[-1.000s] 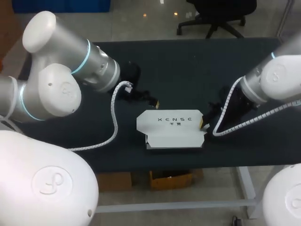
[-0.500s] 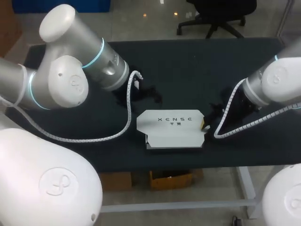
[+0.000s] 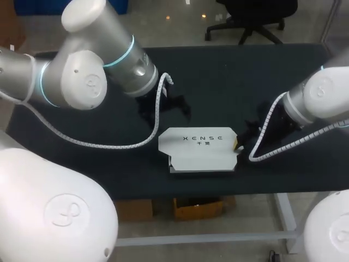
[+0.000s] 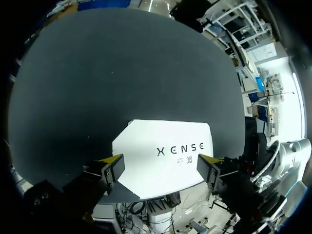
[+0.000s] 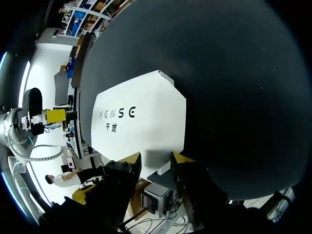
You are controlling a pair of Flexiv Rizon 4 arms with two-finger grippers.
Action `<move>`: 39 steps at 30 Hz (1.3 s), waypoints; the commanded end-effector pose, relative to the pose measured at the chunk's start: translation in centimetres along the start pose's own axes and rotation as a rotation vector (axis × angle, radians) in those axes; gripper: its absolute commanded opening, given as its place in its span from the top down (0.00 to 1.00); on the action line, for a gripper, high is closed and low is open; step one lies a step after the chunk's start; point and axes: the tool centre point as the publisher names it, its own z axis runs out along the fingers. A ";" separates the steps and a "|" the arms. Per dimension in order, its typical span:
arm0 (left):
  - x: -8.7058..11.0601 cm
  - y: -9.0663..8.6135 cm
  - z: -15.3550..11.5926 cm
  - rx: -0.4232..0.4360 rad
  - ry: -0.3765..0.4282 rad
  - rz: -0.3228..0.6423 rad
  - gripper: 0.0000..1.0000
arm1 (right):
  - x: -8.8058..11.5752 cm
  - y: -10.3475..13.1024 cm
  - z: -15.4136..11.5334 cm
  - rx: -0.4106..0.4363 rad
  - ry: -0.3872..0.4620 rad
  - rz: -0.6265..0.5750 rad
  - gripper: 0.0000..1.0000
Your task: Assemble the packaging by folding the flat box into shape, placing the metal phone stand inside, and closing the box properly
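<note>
A white box point(image 3: 199, 148) with dark lettering lies flat near the table's front edge, one flap spread along its near side. My right gripper point(image 3: 237, 144) is at the box's right end. In the right wrist view its yellow-tipped fingers point(image 5: 131, 158) close on that end of the box point(image 5: 141, 122) from both sides. My left gripper point(image 3: 179, 109) hovers above the table just behind the box's left part. In the left wrist view it point(image 4: 160, 163) stands wide open with the box point(image 4: 165, 156) below and ahead of it, untouched.
The black table point(image 3: 218, 76) stretches far behind and to both sides of the box. Its front edge point(image 3: 196, 191) runs close to the box's near flap. My left arm's white cable point(image 3: 109, 146) hangs low over the table to the left of the box.
My left arm has swung rightward and away from me, carrying its open gripper with it. The right arm and the box have stayed put.
</note>
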 end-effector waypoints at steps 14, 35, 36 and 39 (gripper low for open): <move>-0.8 -0.6 2.1 -0.131 -0.144 -0.034 0.35 | -0.2 -0.1 -0.1 -0.011 0.008 0.001 0.64; -3.0 2.3 3.9 -0.195 -0.210 -0.060 0.52 | -0.1 -0.1 -0.5 -0.030 0.019 0.009 0.64; -3.1 2.4 4.0 -0.194 -0.214 -0.063 0.51 | -0.1 -0.1 -0.4 -0.030 0.020 0.011 0.64; -3.3 2.6 4.0 -0.190 -0.211 -0.070 0.50 | -0.1 -0.1 -0.4 -0.031 0.023 0.015 0.64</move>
